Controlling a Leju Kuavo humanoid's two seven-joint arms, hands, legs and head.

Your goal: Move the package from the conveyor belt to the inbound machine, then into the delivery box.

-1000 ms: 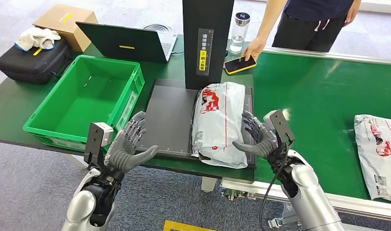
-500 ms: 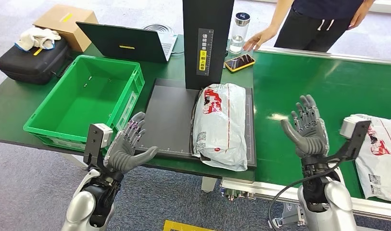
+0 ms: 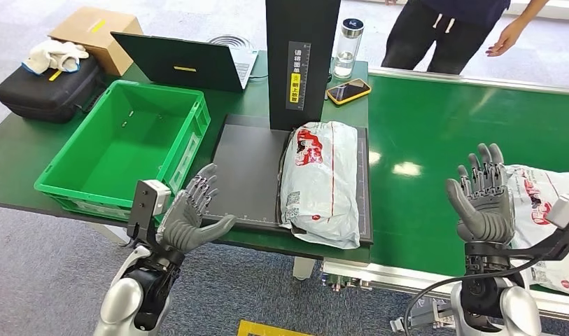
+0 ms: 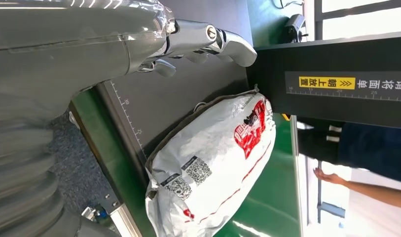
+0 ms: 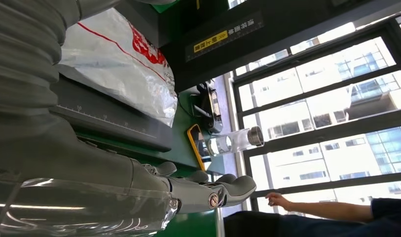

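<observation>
The package (image 3: 320, 182), a grey-white poly mailer with red print, lies lengthwise on the right half of the inbound machine's black platform (image 3: 246, 168), its far end against the foot of the black scanner column (image 3: 301, 56) and its near end drooping a little over the platform's front edge. Nothing touches it. The left hand (image 3: 190, 217) hovers at the platform's near left corner, fingers spread and holding nothing; the right hand (image 3: 483, 199) is raised over the conveyor belt (image 3: 442, 140), well apart from the package, fingers likewise spread and bare. The step in hand looks to be carrying the scanned package into the green delivery box (image 3: 124, 143), which stands just left of the platform. The bag is soft and slippery, so a grasp across its bulging middle should hold better than one on a loose edge, and it needs lifting high enough to pass the box's near wall. A second package (image 3: 547, 217) waits on the belt beside the right hand; a person (image 3: 449, 28) stands beyond the belt, near a phone (image 3: 348, 91) and bottle (image 3: 346, 45).
</observation>
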